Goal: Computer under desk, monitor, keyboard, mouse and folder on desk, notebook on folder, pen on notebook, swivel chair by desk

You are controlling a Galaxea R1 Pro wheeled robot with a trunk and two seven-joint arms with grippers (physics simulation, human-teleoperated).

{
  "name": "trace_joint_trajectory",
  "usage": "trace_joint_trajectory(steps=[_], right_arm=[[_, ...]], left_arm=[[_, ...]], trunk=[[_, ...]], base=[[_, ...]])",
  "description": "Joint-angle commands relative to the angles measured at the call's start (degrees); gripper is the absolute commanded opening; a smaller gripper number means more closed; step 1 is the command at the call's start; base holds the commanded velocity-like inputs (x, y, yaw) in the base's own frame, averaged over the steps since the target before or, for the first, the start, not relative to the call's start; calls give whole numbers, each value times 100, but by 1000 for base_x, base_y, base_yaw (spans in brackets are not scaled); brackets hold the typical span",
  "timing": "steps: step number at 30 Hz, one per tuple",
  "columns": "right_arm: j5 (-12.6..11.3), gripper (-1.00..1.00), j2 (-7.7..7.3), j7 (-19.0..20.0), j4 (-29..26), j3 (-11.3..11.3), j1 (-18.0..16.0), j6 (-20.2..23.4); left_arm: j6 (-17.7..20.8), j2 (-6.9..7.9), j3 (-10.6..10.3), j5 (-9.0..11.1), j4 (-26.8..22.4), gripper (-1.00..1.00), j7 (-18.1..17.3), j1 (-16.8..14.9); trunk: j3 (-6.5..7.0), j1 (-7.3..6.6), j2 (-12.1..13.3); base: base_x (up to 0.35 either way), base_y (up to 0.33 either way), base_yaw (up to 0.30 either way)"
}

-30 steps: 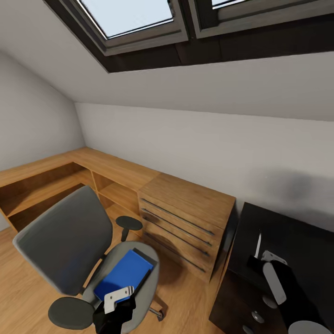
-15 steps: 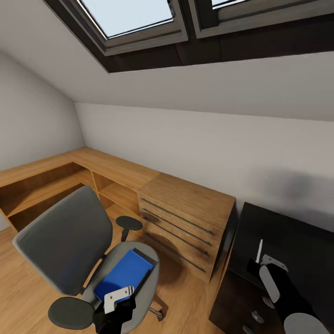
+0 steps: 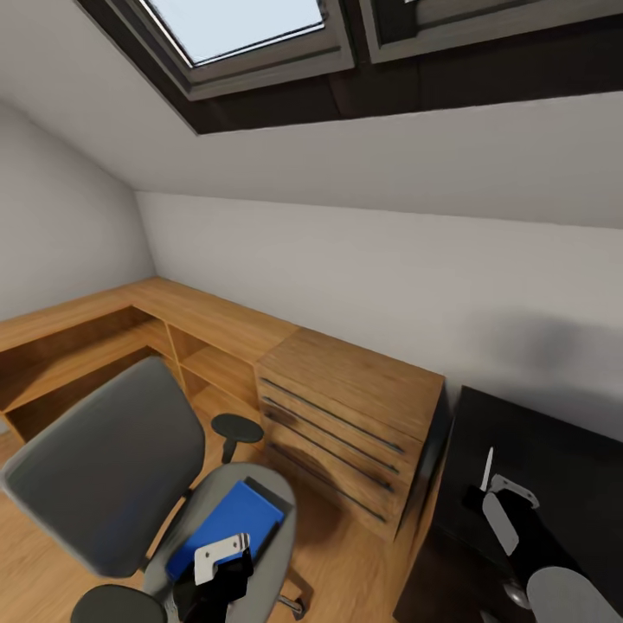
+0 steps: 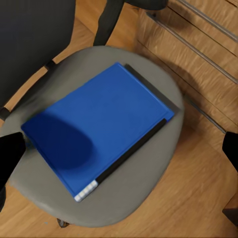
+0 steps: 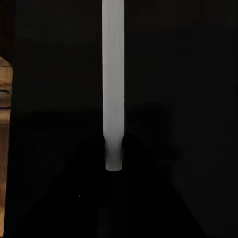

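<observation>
Looks like an attic room at home set up as a study: sloped white ceiling with dark-framed skylights (image 3: 260, 35) at 12 o'clock, light wooden cabinets (image 3: 346, 407) along the wall, grey upholstered swivel chair (image 3: 112, 467) at 8 o'clock, black-topped desk (image 3: 554, 450) at 4 o'clock.

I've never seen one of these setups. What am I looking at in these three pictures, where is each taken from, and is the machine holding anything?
This is a simulated two-armed robot in an attic bedroom. The large picture comes from a camera on its head, looking down over both arms. The other two come from cameras near each arm's pincer.

The left pincer hangs over the grey swivel chair, its fingers spread. A blue folder lies flat on the seat, not yet gripped; the left wrist picture looks straight down on it.

The right pincer is over the black desk and holds a slim pale pen pointing upward. The right wrist picture shows that pen against the dark desktop. Behind the chair stand light wooden cabinets.
</observation>
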Motion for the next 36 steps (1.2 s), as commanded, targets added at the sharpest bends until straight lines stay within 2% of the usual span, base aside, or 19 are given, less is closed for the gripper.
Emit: trace_joint_trajectory(steps=[1,5,8,13,20,36], right_arm=[[-69,-100,-2,-23,48,1,-13,-19],[-49,-100,-8,-23,368,6,-145,-233],[118,-100,-30,-23,947,7,-427,-505],[393,-100,-118,-23,1652,-4,-706,-796],[465,-100,-141,-29,1886,-11,-789,-825],[468,-100,-143,-40,1922,-17,-801,-651]], left_arm=[[28,5,-10,19,-12,100,35,-3],[28,5,-10,19,-12,100,35,-3],[28,5,-10,19,-12,100,35,-3],[28,5,-10,19,-12,100,35,-3],[28,5,-10,19,-12,100,35,-3],[28,5,-10,19,-16,100,35,-3]], trunk=[[-7,5,-6],[-7,5,-6],[-7,5,-6],[-7,5,-6],[-7,5,-6],[-7,5,-6]], base=[[305,0,0],[204,0,0],[62,0,0],[19,0,0],[3,0,0],[0,0,0]])
